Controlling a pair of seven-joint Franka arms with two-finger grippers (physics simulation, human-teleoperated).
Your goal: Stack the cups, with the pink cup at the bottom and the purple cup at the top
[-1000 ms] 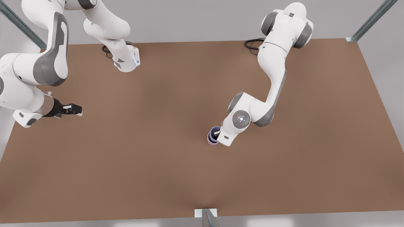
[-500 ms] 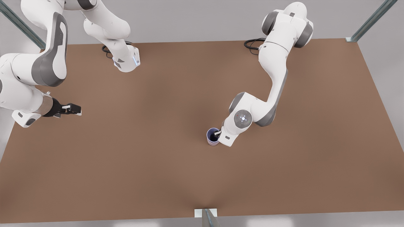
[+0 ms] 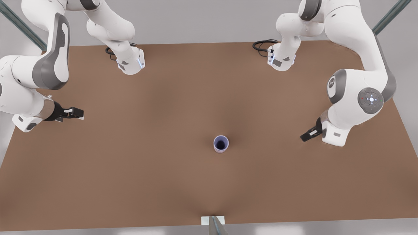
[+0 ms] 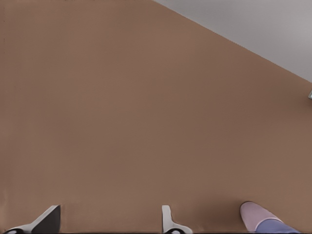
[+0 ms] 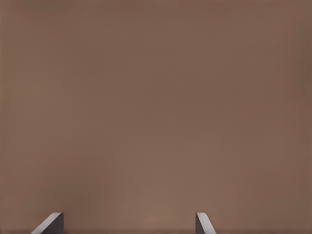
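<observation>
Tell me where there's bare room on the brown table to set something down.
Nearly everywhere: the brown table is bare between the left gripper and the stacked lavender cup in the pale pink cup, and on to the right gripper. Crowding: the arm bases at the far edge.

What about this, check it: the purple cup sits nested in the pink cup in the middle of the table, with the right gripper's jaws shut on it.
Wrong on the jaws. The purple cup does sit nested in the pink cup in the middle of the table, but the right gripper has its jaws open on nothing, as the right wrist view shows.
</observation>
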